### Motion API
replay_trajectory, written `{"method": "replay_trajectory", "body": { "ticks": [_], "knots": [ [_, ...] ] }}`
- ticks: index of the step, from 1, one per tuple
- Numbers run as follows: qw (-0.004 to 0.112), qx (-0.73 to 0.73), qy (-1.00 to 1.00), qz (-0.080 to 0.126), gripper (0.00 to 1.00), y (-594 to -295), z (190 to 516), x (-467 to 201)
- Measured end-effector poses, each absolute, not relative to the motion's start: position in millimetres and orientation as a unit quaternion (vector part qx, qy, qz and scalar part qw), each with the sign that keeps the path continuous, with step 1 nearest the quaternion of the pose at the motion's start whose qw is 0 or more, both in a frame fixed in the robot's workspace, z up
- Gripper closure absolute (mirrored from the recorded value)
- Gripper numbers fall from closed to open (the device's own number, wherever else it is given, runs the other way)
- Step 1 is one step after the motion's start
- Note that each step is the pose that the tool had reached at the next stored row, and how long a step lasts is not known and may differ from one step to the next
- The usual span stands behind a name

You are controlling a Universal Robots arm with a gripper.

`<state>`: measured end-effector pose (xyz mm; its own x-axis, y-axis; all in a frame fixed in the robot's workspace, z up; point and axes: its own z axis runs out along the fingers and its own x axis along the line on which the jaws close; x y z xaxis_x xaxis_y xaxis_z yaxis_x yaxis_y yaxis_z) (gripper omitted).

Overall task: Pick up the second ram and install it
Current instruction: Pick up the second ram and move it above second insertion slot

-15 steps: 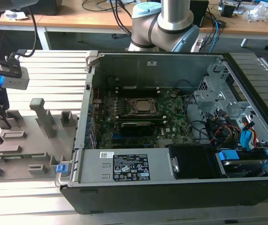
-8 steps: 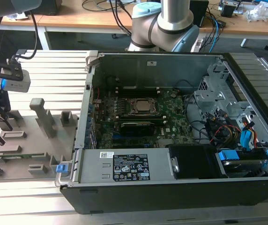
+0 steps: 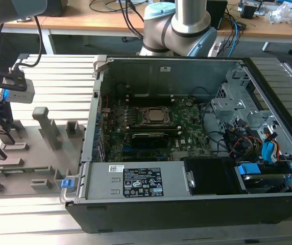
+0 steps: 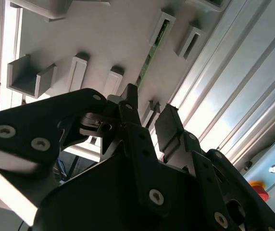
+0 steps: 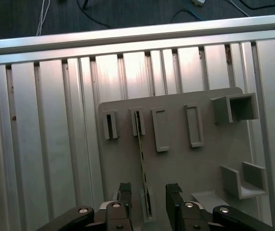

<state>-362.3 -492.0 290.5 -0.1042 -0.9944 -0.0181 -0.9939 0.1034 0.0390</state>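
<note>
The black gripper (image 5: 148,190) is hovering with its 2 fingers (image 5: 124,192) apart, straddling the long thin green second ram stick (image 5: 141,154). The stick is standing on edge in the grey slotted holder plate (image 5: 176,168) on the ribbed aluminium tabletop (image 5: 41,144). A good grasp is likely depending on centring the stick between the fingers, descending straight and closing squarely so it is not tilting.

Robotics lab: robot arm (image 3: 187,25), open computer case (image 3: 161,217), cable-strewn bench (image 3: 84,18), slotted aluminium table (image 3: 49,81)

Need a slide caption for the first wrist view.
Open gripper lined up astride the second ram, which stands on edge in slots of the gray fixture plate.
</note>
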Motion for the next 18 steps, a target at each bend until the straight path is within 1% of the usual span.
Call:
{"method": "replay_trajectory", "body": {
  "ticks": [18],
  "knots": [
    [0.006, 0.669, -0.743, -0.021, 0.58, -492, 275, -362]
  ]
}}
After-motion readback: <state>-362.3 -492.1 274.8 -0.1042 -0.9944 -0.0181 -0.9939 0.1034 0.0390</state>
